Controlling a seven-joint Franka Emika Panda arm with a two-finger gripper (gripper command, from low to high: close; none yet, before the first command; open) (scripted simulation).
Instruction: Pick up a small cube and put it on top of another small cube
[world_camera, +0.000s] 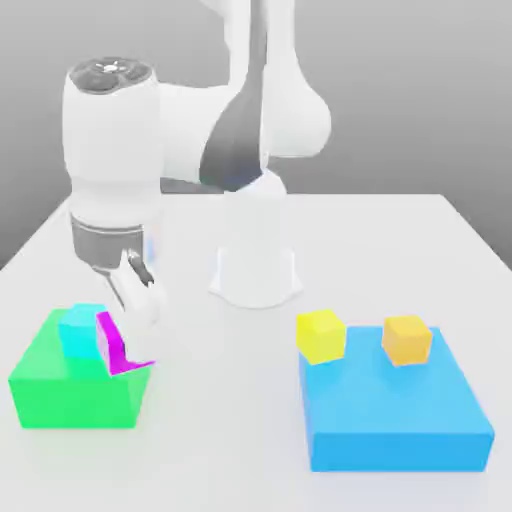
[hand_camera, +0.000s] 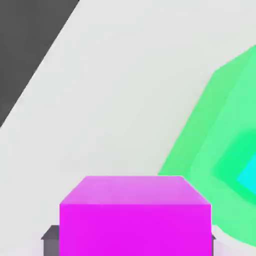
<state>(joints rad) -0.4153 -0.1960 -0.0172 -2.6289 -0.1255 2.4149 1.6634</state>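
Note:
The small magenta cube (world_camera: 122, 347) hangs tilted in my gripper (world_camera: 133, 322), which is shut on it. It sits just above the corner of the large green block (world_camera: 70, 388) on the side toward the exterior view's right. The small cyan cube (world_camera: 82, 331) rests on top of the green block, right beside the magenta cube on the exterior view's left. In the hand view the magenta cube (hand_camera: 135, 216) sits between dark finger pads (hand_camera: 50, 239). The green block (hand_camera: 210, 145) and a sliver of the cyan cube (hand_camera: 248, 176) lie off to one side.
A large blue block (world_camera: 395, 412) lies at the exterior view's right, with a yellow cube (world_camera: 321, 335) and an orange cube (world_camera: 407, 340) on its far edge. The arm's white base (world_camera: 255, 270) stands at the table's middle back.

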